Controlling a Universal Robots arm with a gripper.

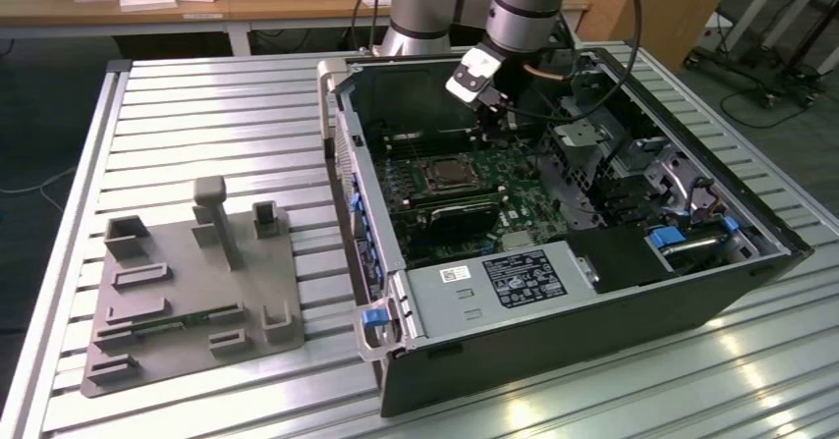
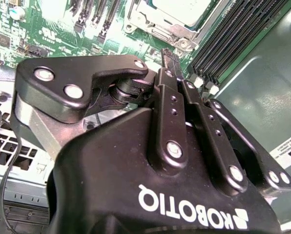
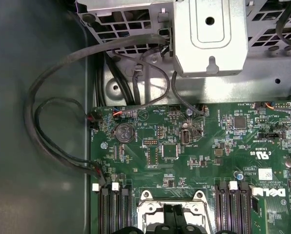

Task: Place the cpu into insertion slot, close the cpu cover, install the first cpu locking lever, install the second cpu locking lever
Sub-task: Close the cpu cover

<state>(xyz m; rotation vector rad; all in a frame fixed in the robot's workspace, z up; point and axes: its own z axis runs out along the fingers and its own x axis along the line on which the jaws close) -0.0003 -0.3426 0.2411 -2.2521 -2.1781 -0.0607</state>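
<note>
One open computer case [image 1: 590, 351] lies on its side on the slatted metal counter [image 1: 223, 125], toward the counter's edge on the exterior view's right. A grey fixture plate [image 1: 184, 301] rests near the opposite edge, well apart from the case.

The arm reaches into the case. The tool [image 1: 489, 128] hangs just over the green motherboard [image 3: 209, 146], beside the insertion slot [image 1: 446, 175]. In the first wrist view its black fingertips [image 3: 166, 218] sit over the slot's silver rim. Both wrist views show the two fingers drawn together, with nothing visible between them.

In the second wrist view the cpu [image 2: 184, 7] shows its silvery top inside the slot. The cpu cover [image 2: 150, 23] appears to lie flat around it as a silver frame. Long black memory slots [image 3: 111, 212] run along both sides of the socket, and loose dark cables [image 3: 38, 122] loop along the board's edge below a metal drive cage [image 3: 209, 34].
</note>
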